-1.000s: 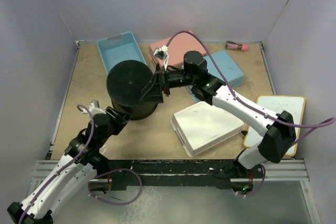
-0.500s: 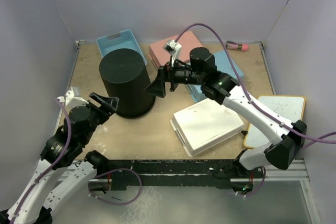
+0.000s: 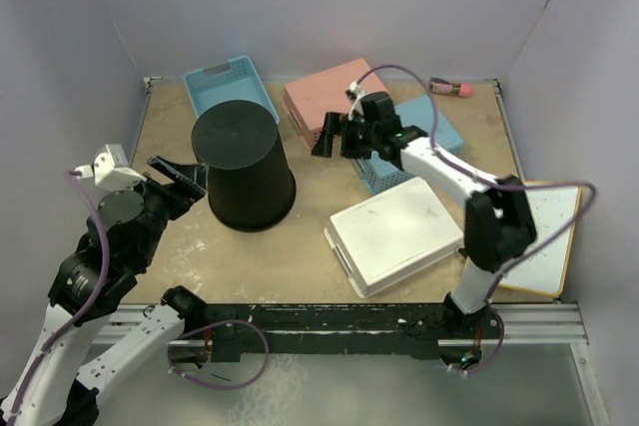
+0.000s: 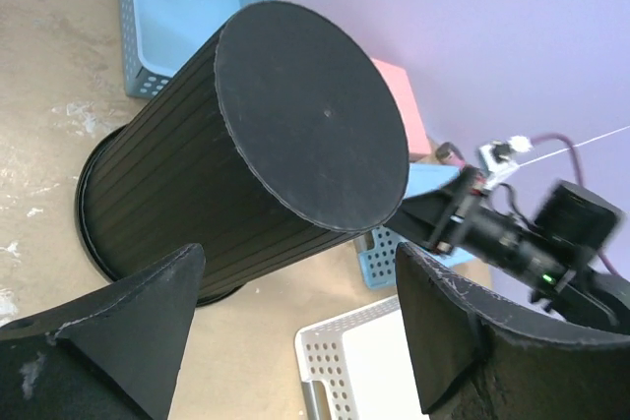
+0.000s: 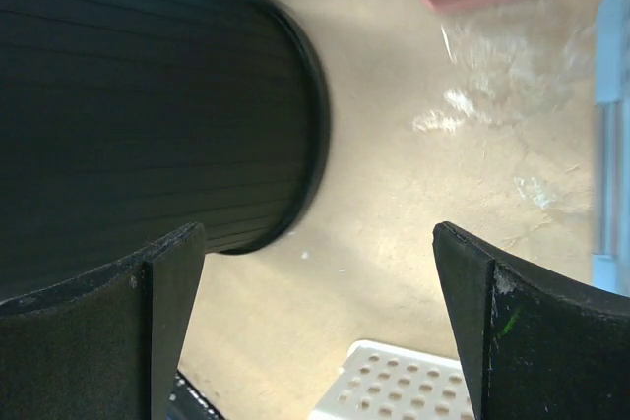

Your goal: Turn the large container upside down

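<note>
The large black ribbed container (image 3: 243, 169) stands on the table left of centre, mouth down and flat closed base up. It is free of both grippers. My left gripper (image 3: 180, 177) is open and empty, just left of the container and apart from it. In the left wrist view the container (image 4: 246, 164) fills the space beyond the open gripper (image 4: 295, 341). My right gripper (image 3: 327, 135) is open and empty, to the right of the container with a gap between them. In the right wrist view the container (image 5: 148, 115) lies at upper left, beyond the open gripper (image 5: 320, 322).
A blue basket (image 3: 228, 87) sits behind the container and a pink basket (image 3: 324, 97) at the back centre. Another blue basket (image 3: 439, 132) lies under the right arm. A white perforated basket (image 3: 394, 236) lies front right, a white board (image 3: 544, 236) at the right edge, and a pink marker (image 3: 451, 88) at the back right.
Both grippers have let go of the container and drawn back, the left one to the left, the right one to the right. The container now stands alone, base up.
</note>
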Available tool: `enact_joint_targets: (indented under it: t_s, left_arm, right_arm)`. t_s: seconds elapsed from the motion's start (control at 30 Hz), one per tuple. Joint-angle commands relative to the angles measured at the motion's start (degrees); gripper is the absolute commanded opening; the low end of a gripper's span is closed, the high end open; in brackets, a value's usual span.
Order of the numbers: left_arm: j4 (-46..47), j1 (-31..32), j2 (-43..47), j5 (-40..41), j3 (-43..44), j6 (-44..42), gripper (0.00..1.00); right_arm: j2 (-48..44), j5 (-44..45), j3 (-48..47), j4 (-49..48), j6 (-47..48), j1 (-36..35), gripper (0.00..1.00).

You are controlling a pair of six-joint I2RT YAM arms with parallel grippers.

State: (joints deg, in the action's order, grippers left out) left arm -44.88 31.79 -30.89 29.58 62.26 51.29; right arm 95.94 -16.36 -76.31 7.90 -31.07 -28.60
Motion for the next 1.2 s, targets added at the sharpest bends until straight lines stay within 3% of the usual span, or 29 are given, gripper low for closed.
enact_joint_targets:
  t_s: [0.0,0.13,0.33,0.5,0.67,0.87,1.03,1.17]
  left_arm:
    - [1.0,0.11,-2.94,-3.01,1.11,-2.68,0.75]
    - [2.82,0.11,-2.21,-4.48,1.01,-2.94,0.75]
    - [4.95,0.11,-4.06,-7.08,3.37,-3.74,0.75]
    - [-3.64,0.12,-8.81,0.46,15.01,-6.75,0.79]
    - [-3.98,0.11,-15.36,1.2,17.05,-9.71,0.74]
    - [2.93,0.11,-29.22,-2.4,19.99,-14.44,0.72]
    - [3.34,0.11,-45.18,-0.64,29.93,-17.86,0.73]
    - [2.51,-0.11,-58.98,2.4,40.93,-20.47,0.73]
  right_arm:
    - [8.24,-1.62,-3.31,-0.54,-1.01,-3.26,1.0]
    - [14.18,-6.51,-6.61,-4.53,-3.8,-7.48,1.0]
    - [22.88,-9.93,-19.22,-8.03,-7.66,-18.58,1.0]
    - [26.06,-14.84,-24.38,-9.04,-10.13,-21.41,1.0]
    - [15.46,-8.87,-14.78,-6.78,-4.86,-17.32,1.0]
    - [-5.77,3.07,5.7,-3.68,-0.06,-6.23,1.0]
    - [-21.79,18.68,11.79,7.04,6.03,-0.36,1.0]
    - [-33.34,25.54,14.71,10.88,7.21,0.03,1.0]
